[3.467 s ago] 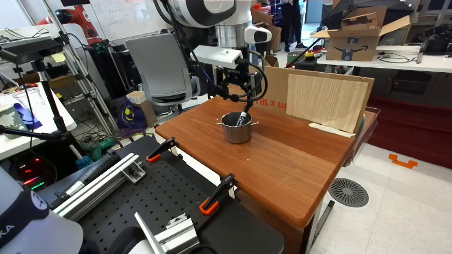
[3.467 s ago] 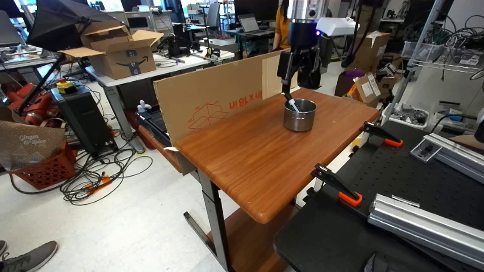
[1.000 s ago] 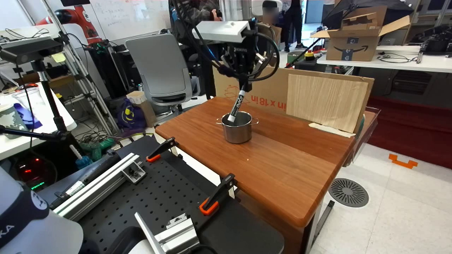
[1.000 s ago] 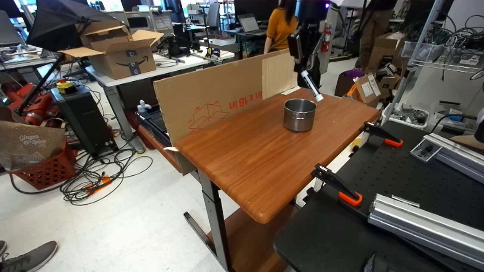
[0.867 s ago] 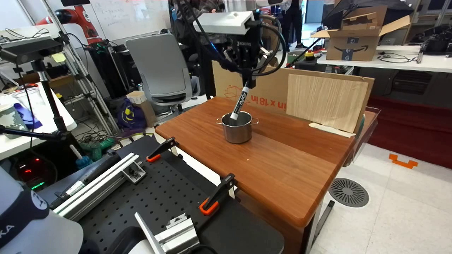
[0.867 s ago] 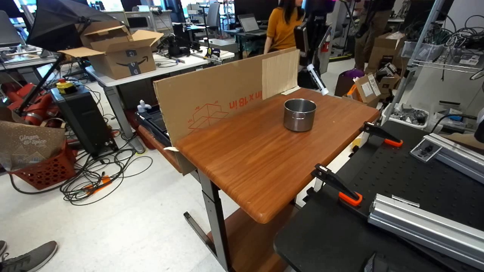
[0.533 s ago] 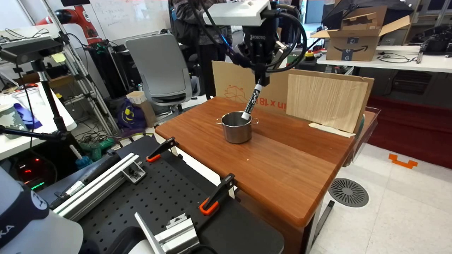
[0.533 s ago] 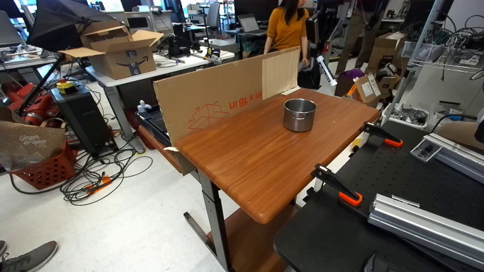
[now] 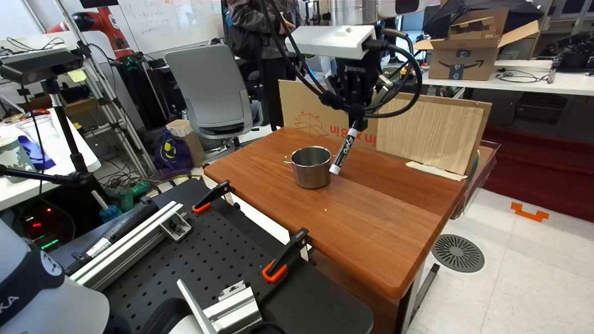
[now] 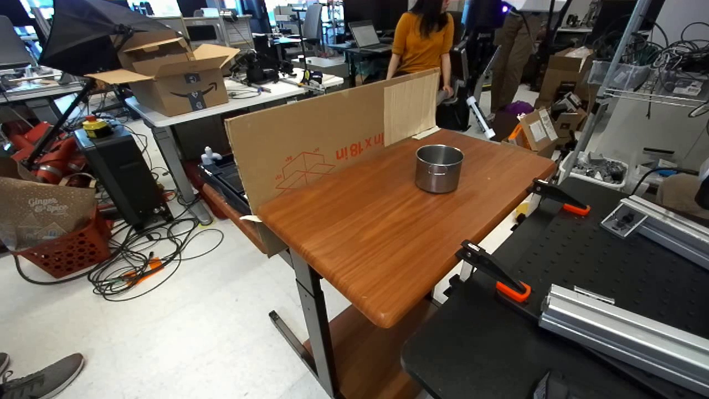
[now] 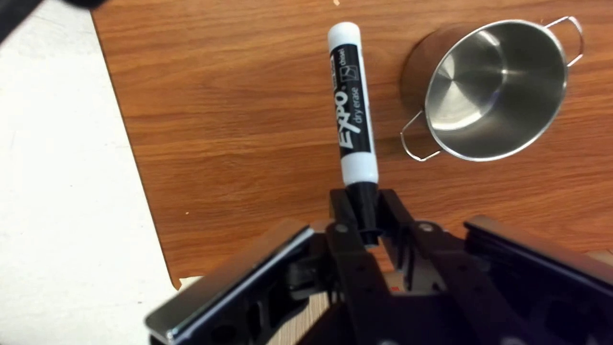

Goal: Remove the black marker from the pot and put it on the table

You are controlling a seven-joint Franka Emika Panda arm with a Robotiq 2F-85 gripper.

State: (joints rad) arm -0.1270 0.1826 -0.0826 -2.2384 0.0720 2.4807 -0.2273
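My gripper (image 11: 361,203) is shut on the black marker (image 11: 352,98), its fingers on either side of the marker's black cap end. The marker slants downward from the gripper with its white end lowest, as an exterior view shows the marker (image 9: 344,150) too. It hangs outside the pot, over the reddish-brown table (image 9: 371,222); how high above the top I cannot tell exactly. Upright on the table stands the silver pot (image 9: 312,174), in both exterior views. In the wrist view the pot (image 11: 531,96) lies right of the marker, its bare metal inside visible.
A cardboard sheet (image 10: 316,149) with a pale plywood board (image 9: 429,134) stands along the table's far edge. A black workbench (image 9: 209,260) with orange-tipped clamps adjoins the near side. A person in yellow (image 10: 424,41) is behind the cardboard.
Earlier the marker stood inside the pot; it has since been lifted out, gripped. Over the last second the gripper moved sideways away from the pot, and lately it came down somewhat. The pot stayed put.
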